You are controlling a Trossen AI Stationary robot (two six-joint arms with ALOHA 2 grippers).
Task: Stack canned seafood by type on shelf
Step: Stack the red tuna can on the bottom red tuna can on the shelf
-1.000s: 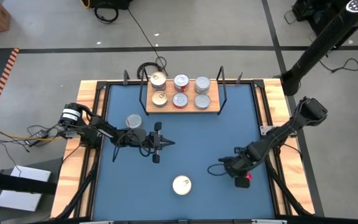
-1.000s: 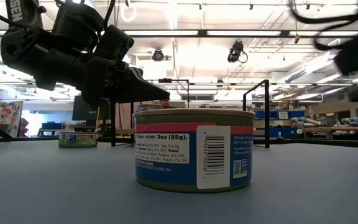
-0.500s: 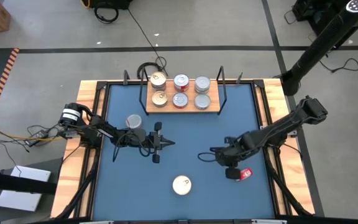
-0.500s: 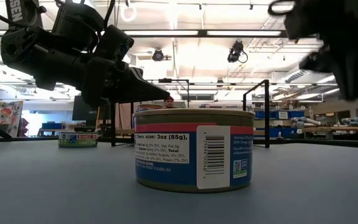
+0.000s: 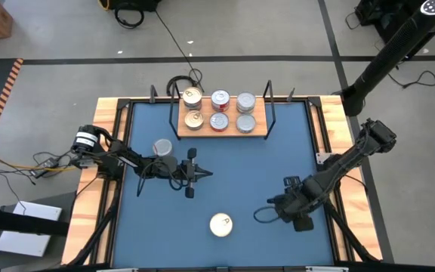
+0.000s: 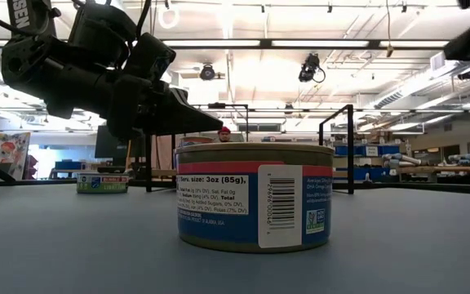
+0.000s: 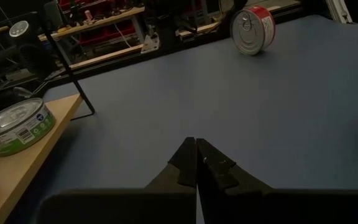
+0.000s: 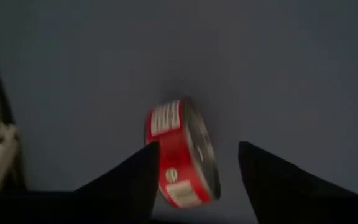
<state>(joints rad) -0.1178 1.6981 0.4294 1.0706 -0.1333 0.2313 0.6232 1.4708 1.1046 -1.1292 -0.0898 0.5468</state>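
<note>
Blue counter (image 5: 225, 162) seen from above, with a light-wood shelf (image 5: 260, 133) at its far edge holding six tins (image 5: 220, 99) in two rows of three; whether any are stacked cannot be told. Three tins are still off the shelf, so the task looks partly done. One silver-topped tin (image 5: 161, 147) sits on the counter's left side, just beside the left arm. One gold-topped tin (image 5: 220, 224) sits near the front edge, and fills the low view with its blue and red label. A red tin (image 8: 180, 152) lies tipped on its edge at the right front, under the right gripper (image 8: 194, 168); from above the arm hides it. In the right wrist view the jaws stand wide apart on either side of this tin, not touching it. The left gripper (image 7: 196, 163) waits left of centre, near the silver-topped tin, with its jaws closed together and empty. Sorting by type seems begun on the shelf, with the red tin likely next.
</note>
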